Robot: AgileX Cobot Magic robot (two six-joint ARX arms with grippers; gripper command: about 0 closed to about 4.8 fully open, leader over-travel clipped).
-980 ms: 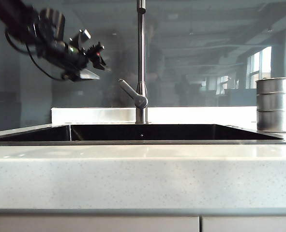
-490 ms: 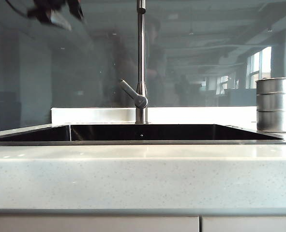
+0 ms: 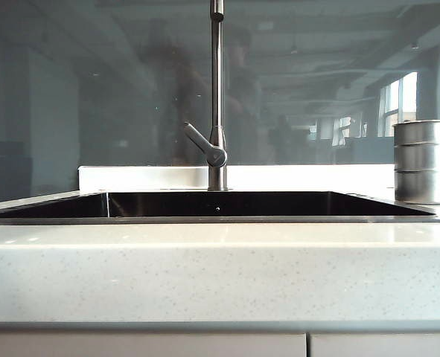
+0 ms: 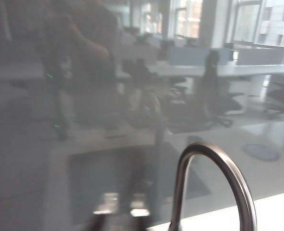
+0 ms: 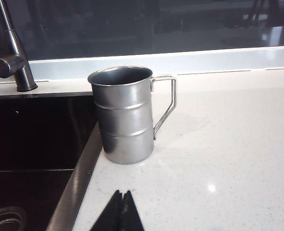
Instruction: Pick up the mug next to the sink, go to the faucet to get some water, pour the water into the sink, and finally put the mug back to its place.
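Mug [image 5: 124, 115] upright on bench [image 5: 218, 144] just beside sink [image 5: 36, 139] rim, bare stone around; right pincer [image 5: 122, 199] pressed together, empty, short of it; left pincer slightly open, above faucet [image 4: 214, 185].

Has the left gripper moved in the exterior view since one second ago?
Yes. It hung left of the faucet, beside the pipe's upper part, then rose up and out of that view. The mug stands where it stood.
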